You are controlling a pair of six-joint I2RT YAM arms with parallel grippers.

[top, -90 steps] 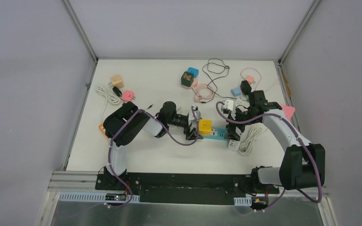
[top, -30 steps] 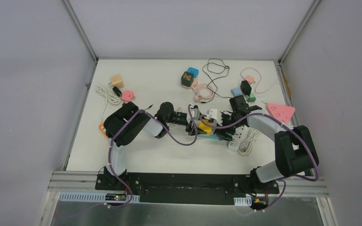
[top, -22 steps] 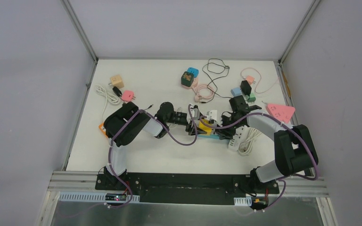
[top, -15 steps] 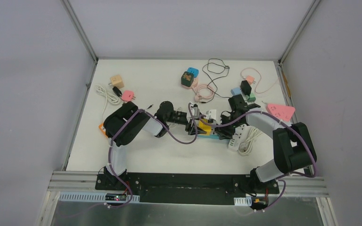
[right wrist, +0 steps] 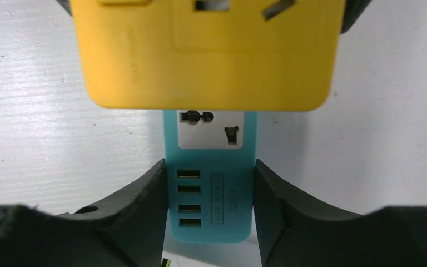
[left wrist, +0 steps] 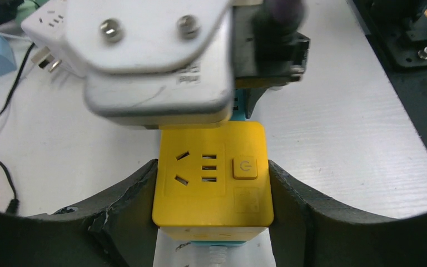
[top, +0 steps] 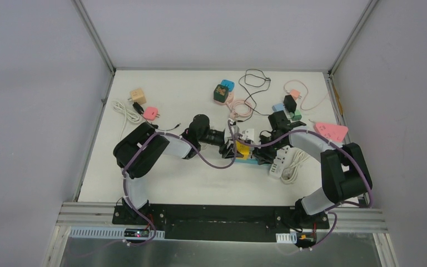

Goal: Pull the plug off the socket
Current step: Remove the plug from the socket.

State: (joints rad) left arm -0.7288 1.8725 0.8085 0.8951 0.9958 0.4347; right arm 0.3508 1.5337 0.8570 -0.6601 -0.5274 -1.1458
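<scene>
- The left gripper [left wrist: 211,186] is closed on the yellow plug cube [left wrist: 211,167]. One dark finger [left wrist: 125,208] presses its left side and the other presses its right side, as seen from the left wrist.
- The cube's top face, with its socket holes and a square button, points up at that wrist camera.
- The right gripper [right wrist: 210,214] is closed on the teal socket strip [right wrist: 210,183], with a finger tight against each long edge.
- Seen from the right wrist, the strip's long axis runs straight ahead from the jaws. The yellow cube covers its far end, just past a white socket face.
- From above, the two grippers face each other near the middle of the table [top: 161,172], the left one [top: 231,149] just left of the right one [top: 262,154].
- The strip lies across the table between them, and the cube stands on its left end, nearer the left arm.
- The pictures do not show whether the cube's pins are seated in the strip.
- Judgement: the left arm should pull the cube straight up off the strip's face. The right arm should pin the strip flat.
</scene>
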